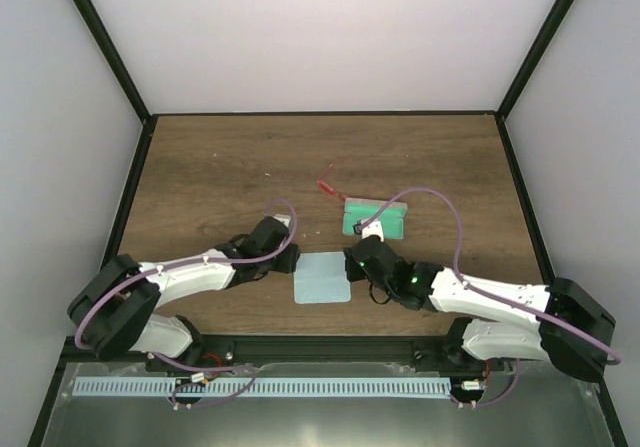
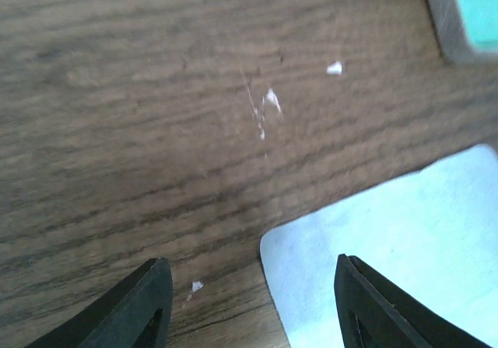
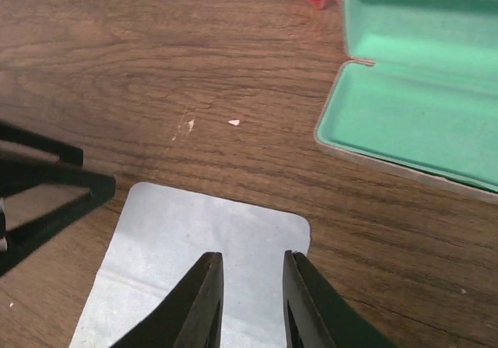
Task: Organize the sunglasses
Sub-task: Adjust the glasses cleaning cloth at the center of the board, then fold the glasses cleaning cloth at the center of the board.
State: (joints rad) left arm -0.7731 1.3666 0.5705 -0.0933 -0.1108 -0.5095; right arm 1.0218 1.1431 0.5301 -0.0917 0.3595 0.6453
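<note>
While looking down from above, find the sunglasses (image 1: 327,184) flat on the wooden table (image 1: 200,167), far ahead of the right gripper (image 1: 352,261) and gripped by neither arm. Seen from the right wrist only as a red sliver at the top edge, far ahead of the fingertips and slightly to their right, just beside the far left corner of the grey case (image 3: 420,91); cannot tell whether touching it. Case lying open, green lining up, ahead and to the right of that gripper, apart from it. Directly beneath the right gripper, the pale blue cloth (image 3: 194,270), spread flat, one rounded corner just ahead of the fingers. Jaws there parted only narrowly, with nothing clamped between them. Off to the left of that gripper, the left gripper (image 1: 290,257), low at the opposite edge of the cloth. Jaws there spread wide, holding nothing, with a rounded corner of the cloth lying under the gap and running off beneath the right-hand finger (image 2: 385,309). Far ahead and to the right of the left gripper, a corner of the case.
</note>
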